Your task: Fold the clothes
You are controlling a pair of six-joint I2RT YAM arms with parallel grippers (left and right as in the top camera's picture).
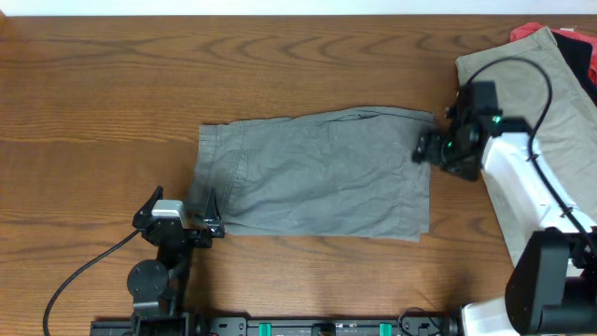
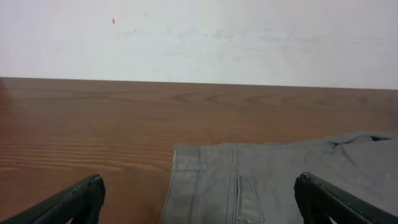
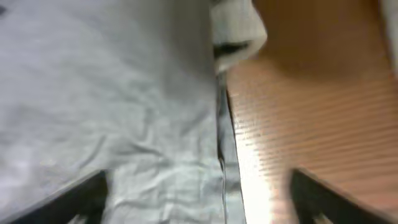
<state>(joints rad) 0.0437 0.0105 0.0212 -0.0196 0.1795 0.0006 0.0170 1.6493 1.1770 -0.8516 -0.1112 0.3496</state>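
Observation:
Grey shorts (image 1: 317, 173) lie flat on the wooden table (image 1: 93, 84), folded in half, waistband to the left. My left gripper (image 1: 182, 219) is open and empty at the shorts' near-left corner; its wrist view shows the waistband and a pocket (image 2: 242, 186) between the spread fingers (image 2: 199, 202). My right gripper (image 1: 431, 142) is open above the shorts' right hem edge; its wrist view shows the grey cloth (image 3: 124, 106) and its edge (image 3: 227, 155) between the fingers (image 3: 199, 199).
A pile of other clothes lies at the back right: a khaki garment (image 1: 550, 103) with a red one (image 1: 532, 33) and a dark one (image 1: 583, 51). The right arm's white body (image 1: 522, 187) reaches over the right side.

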